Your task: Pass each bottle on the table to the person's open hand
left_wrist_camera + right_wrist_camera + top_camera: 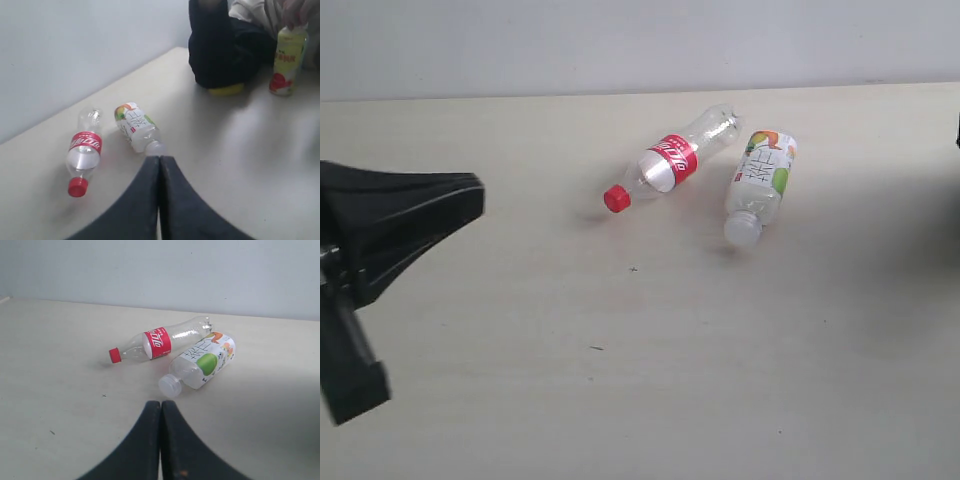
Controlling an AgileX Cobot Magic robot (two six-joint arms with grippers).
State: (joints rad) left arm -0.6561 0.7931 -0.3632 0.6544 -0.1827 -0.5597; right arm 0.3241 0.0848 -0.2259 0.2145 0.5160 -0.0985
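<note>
Two bottles lie on their sides on the tabletop (620,390): the clear bottle (670,160), with a red cap and label, and just beside it, not touching, the whitish bottle (760,185) with a green-white label, its cap pointing roughly the same way. Well apart from the clear bottle, a yellow bottle (289,60) stands nearly upright with the person's hand (300,12) on its top, next to a black sleeve (225,50). The left pincer (160,160) is clenched on nothing, well clear of the clear bottle on its cap side. The right pincer (161,405) is also clenched and empty, pointing toward the whitish bottle's cap.
</note>
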